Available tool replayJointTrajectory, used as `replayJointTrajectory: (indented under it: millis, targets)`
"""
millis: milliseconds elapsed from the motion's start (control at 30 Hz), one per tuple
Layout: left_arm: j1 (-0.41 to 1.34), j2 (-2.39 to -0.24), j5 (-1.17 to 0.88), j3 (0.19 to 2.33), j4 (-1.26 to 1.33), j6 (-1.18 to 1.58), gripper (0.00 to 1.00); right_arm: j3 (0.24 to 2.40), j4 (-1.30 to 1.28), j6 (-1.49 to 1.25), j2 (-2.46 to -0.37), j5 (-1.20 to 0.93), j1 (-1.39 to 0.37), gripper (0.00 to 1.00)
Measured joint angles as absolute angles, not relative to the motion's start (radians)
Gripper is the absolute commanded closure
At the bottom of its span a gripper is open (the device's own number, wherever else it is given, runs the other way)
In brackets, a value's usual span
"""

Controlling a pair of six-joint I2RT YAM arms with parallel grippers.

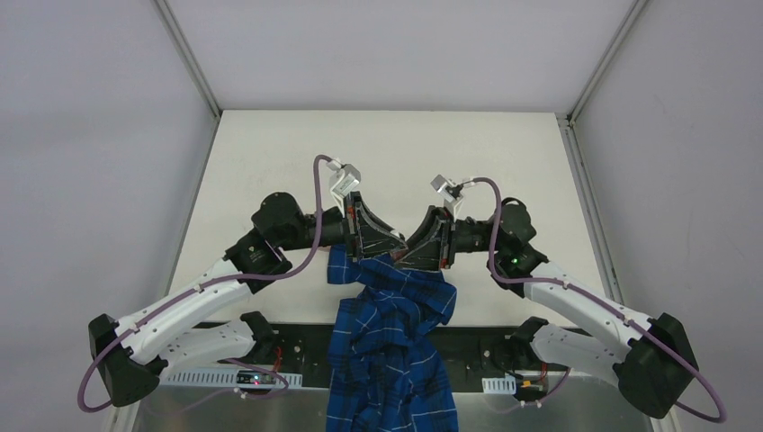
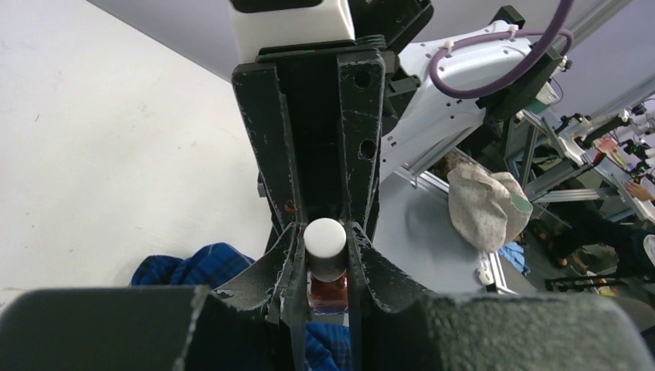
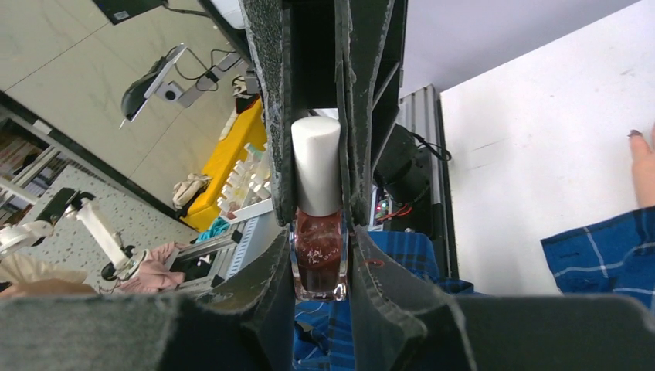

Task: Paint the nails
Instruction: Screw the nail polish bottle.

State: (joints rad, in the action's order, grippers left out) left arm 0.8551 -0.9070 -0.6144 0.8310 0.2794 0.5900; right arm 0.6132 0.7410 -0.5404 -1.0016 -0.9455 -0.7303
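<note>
The nail polish bottle (image 3: 318, 267) is seen as glossy clear glass, its white cap (image 3: 315, 162) as smooth matt plastic. The black gripper fingers (image 3: 378, 301) are shown rough and scuffed. The plaid sleeve (image 1: 391, 351) is woven cloth; the white table (image 1: 270, 162) is matt.

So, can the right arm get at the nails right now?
Probably not: the right gripper is shut on the capped bottle, which the left gripper also clamps, so both are tied up. One nail lies uncovered off to its side.
</note>
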Motion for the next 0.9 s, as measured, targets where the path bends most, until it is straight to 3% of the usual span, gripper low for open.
replayJointTrajectory:
  millis: [267, 333, 433, 533, 700, 900]
  targets:
    - [0.878, -0.907, -0.637, 0.831, 0.318, 0.558, 0.99, 0.606, 0.828, -0.588, -1.009, -1.002, -0.724, 1.0]
    - [0.878, -0.907, -0.636, 0.831, 0.317, 0.557, 0.78, 0.602, 0.833, -0.591, -1.009, -1.001, -0.723, 1.0]
    - [0.881, -0.907, -0.624, 0.82, 0.32, 0.555, 0.38, 0.596, 0.814, -0.59, -1.004, -0.992, -0.722, 1.0]
    - [0.901, -0.907, -0.616, 0.815, 0.319, 0.54, 0.21, 0.59, 0.74, -0.579, -0.992, -0.963, -0.715, 1.0]
    - [0.904, -0.91, -0.55, 0.814, 0.297, 0.533, 0.13, 0.581, 0.572, -0.523, -0.914, -0.876, -0.71, 1.0]
    - [0.902, -0.926, -0.352, 0.815, 0.197, 0.531, 0.11, 0.566, 0.407, -0.448, -0.815, -0.748, -0.716, 1.0]
